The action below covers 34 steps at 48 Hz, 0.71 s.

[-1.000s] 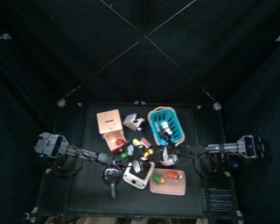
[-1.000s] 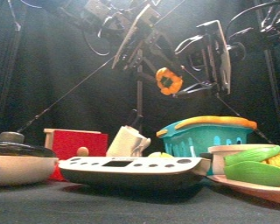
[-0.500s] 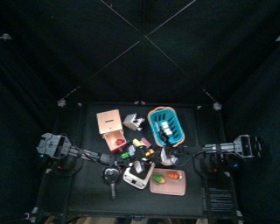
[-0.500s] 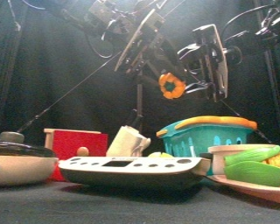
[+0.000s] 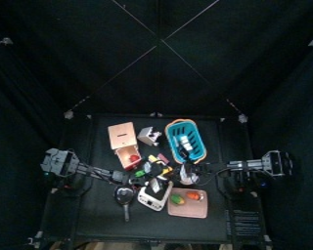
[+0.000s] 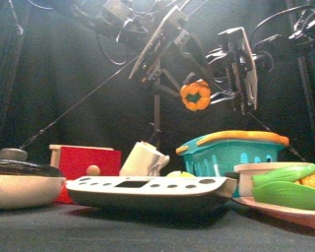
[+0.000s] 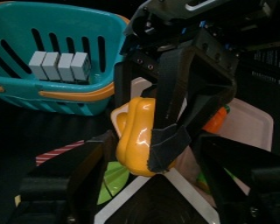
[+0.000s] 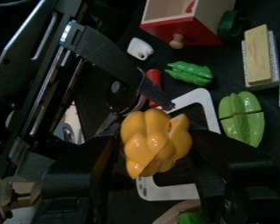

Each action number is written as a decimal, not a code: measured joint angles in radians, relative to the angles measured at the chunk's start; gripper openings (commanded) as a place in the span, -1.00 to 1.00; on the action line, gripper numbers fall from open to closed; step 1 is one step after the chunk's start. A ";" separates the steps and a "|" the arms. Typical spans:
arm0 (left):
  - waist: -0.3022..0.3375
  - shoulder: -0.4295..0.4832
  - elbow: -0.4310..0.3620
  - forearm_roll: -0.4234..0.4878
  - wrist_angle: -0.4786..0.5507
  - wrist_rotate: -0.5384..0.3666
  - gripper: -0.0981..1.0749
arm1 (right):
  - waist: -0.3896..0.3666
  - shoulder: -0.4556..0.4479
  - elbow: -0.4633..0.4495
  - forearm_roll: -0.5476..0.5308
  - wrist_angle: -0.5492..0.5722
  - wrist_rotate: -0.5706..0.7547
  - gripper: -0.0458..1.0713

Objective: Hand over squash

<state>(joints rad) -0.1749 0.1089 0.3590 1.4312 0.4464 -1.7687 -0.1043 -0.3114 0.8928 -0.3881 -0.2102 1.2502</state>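
Observation:
The orange-yellow squash (image 6: 196, 94) hangs high above the table, between the two arms. My left gripper (image 7: 143, 144) is open around it, one jaw lying across its side. In the left wrist view the squash (image 7: 136, 136) stands upright in the jaws. My right gripper (image 8: 154, 162) has come up from the right and is open, with one jaw on each side of the squash (image 8: 154, 144). I cannot tell whether those jaws touch it. In the front view the right gripper (image 6: 223, 91) sits just right of the squash.
Below stand a teal basket (image 6: 232, 155) with an orange rim, a red box (image 6: 84, 160), a white carton (image 6: 145, 159), a kitchen scale (image 6: 147, 192), a pan (image 6: 23, 182) at the left, and a tray (image 6: 298, 209) with green vegetables at the right.
The squash in my left gripper has moved a little to the right, toward the right gripper, and the right gripper has drawn in around it.

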 measured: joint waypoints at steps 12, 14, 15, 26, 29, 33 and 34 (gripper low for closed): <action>0.000 -0.002 0.000 -0.005 0.048 0.002 0.93 | -0.003 -0.012 0.003 -0.017 0.000 0.003 0.31; -0.002 -0.008 0.009 -0.005 0.061 0.000 0.93 | -0.005 -0.012 0.003 -0.018 0.002 0.005 0.31; -0.003 -0.011 0.015 -0.005 0.064 0.000 0.93 | -0.006 -0.012 0.003 -0.018 0.002 0.003 0.31; -0.018 -0.094 0.104 -0.014 0.080 0.003 0.93 | -0.006 -0.012 0.012 -0.017 0.002 0.006 0.31; -0.020 -0.124 0.132 -0.017 0.083 -0.002 0.93 | -0.006 -0.014 0.012 -0.017 0.002 0.006 0.31; -0.021 -0.166 0.170 -0.018 0.084 -0.008 0.93 | -0.006 -0.014 0.014 -0.017 0.008 0.008 0.31; -0.021 -0.175 0.181 -0.020 0.086 -0.009 0.93 | -0.005 -0.014 0.014 -0.015 0.011 0.008 0.31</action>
